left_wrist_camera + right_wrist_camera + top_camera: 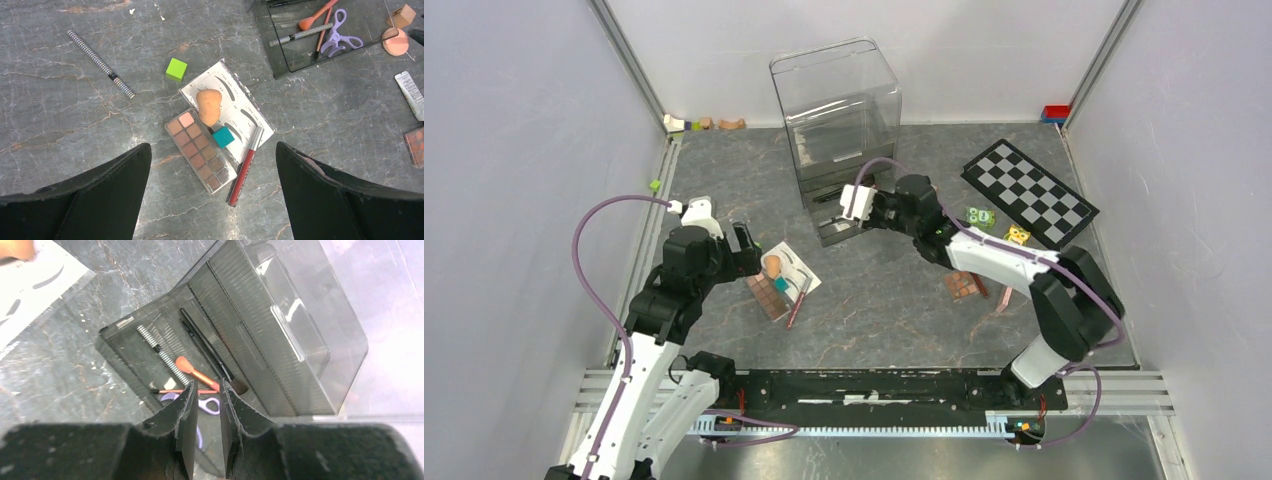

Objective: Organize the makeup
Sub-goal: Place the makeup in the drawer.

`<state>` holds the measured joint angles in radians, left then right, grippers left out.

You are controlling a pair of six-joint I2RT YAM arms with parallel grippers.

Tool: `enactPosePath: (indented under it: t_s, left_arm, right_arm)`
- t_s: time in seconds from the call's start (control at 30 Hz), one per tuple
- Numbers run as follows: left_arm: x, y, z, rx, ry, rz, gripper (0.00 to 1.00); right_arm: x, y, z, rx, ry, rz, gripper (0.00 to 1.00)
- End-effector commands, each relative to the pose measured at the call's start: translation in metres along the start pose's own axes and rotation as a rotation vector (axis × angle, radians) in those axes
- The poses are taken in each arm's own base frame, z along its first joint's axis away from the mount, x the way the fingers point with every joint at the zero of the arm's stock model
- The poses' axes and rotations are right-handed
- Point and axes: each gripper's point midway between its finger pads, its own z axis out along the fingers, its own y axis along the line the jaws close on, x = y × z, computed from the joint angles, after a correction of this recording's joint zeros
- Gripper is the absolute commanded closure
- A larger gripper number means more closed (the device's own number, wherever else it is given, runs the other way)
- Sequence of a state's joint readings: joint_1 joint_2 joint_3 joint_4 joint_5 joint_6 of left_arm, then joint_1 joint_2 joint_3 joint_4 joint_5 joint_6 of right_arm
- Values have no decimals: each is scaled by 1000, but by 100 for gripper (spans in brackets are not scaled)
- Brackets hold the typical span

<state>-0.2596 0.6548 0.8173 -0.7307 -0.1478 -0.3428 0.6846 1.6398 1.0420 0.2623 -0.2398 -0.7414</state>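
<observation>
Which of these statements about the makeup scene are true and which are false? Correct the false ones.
1. The peach sponge lies on the white eyebrow card. True.
2. The lilac scissors lie on the card too. False: they lie in the dark tray.
3. The left gripper is open. True.
4. The green cube sits in the tray. False: it sits on the table, beside the card.
</observation>
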Motion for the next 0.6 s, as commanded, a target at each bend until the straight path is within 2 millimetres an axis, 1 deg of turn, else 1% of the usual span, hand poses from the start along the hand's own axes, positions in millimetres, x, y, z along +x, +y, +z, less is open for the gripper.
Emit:
enactPosePath:
  t_s: [0.0, 0.1, 0.33, 0.47, 0.57]
  left_arm:
    - [-8, -3, 0, 10, -27, -20, 0]
    - [-7, -3, 1, 11, -24, -20, 0]
    - [-5, -3, 3, 9, -13, -19, 0]
    - [-4, -3, 5, 6, -5, -17, 0]
    - [-4, -3, 5, 5, -3, -16, 0]
  right_arm:
    - [-14, -11, -31, 137, -87, 194, 72]
    - [-8, -7, -53, 188, -96, 295, 71]
    - [15, -5, -96, 316, -53, 528, 71]
    - [50, -15, -118, 461, 73, 653, 70]
    - [87, -30, -134, 582, 184, 797, 69]
